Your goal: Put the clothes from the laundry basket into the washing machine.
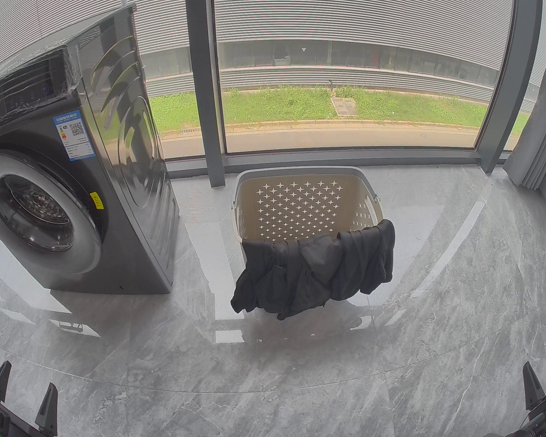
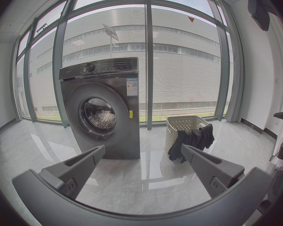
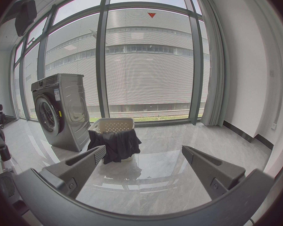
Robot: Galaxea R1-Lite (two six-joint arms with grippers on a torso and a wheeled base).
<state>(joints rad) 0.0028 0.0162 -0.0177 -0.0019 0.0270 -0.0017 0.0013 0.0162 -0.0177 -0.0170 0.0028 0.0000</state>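
Where the dark clothes [image 1: 312, 268] lie, they straddle the near rim of the laundry basket [image 1: 303, 172]. Their long axis runs side to side along that rim, and their loose ends droop down the outer wall on the robot's side. Some fabric falls inside the cream basket and screens its lower interior. The far wall, pierced with star-shaped holes, stands exposed.

The basket stands on the grey floor [image 1: 443, 311] just before the window [image 1: 358, 62]. The washing machine [image 1: 130, 153] stands apart from it, to the robot's left, with its front turned toward the robot. A ribbed drum shows in the round porthole [image 1: 36, 213]; whether the door is open or closed cannot be told. The head view's left edge cuts off part of the machine.

The left gripper [image 2: 143, 151] and right gripper [image 3: 141, 151] sit low, well short of the basket. Each has its fingers spread apart and holds nothing.
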